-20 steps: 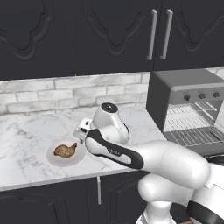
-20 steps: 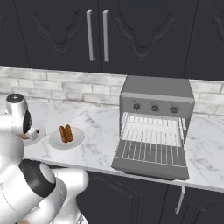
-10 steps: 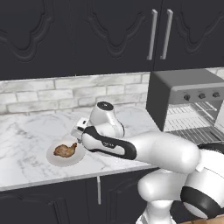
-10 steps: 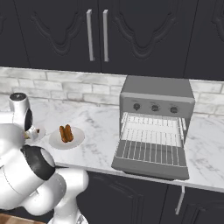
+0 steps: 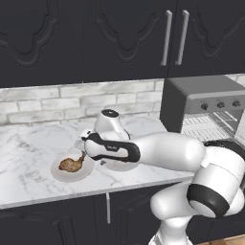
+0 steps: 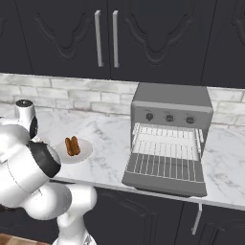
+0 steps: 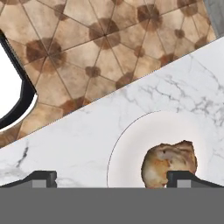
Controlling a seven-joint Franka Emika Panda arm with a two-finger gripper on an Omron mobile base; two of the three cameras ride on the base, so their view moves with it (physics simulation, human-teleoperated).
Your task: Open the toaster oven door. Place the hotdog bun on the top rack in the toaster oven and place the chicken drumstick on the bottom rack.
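The chicken drumstick (image 5: 71, 164) lies on a white plate (image 5: 60, 176) at the counter's left. My gripper (image 5: 83, 152) hangs just right of it, close over the plate. In the hand view the gripper (image 7: 113, 178) is open, and the drumstick (image 7: 169, 162) sits on its plate (image 7: 127, 153) next to the right fingertip (image 7: 189, 177). The hotdog bun (image 6: 72, 146) rests on a white plate (image 6: 85, 152) in the right base view. The toaster oven (image 6: 171, 103) stands to the right with its door (image 6: 162, 185) folded down flat. A wire rack (image 6: 165, 139) shows inside; I cannot tell top rack from bottom rack.
The marble counter (image 5: 28, 143) runs along a brick backsplash under dark wall cabinets (image 5: 119, 38). The toaster oven (image 5: 206, 98) sits on the counter. The counter's front edge (image 7: 87, 105) and the tiled floor (image 7: 100, 43) lie just beyond the plate in the hand view.
My forearm has swung left and up while the hand crept slightly left toward the drumstick. The jaws stayed open; the food and the oven door have not moved.
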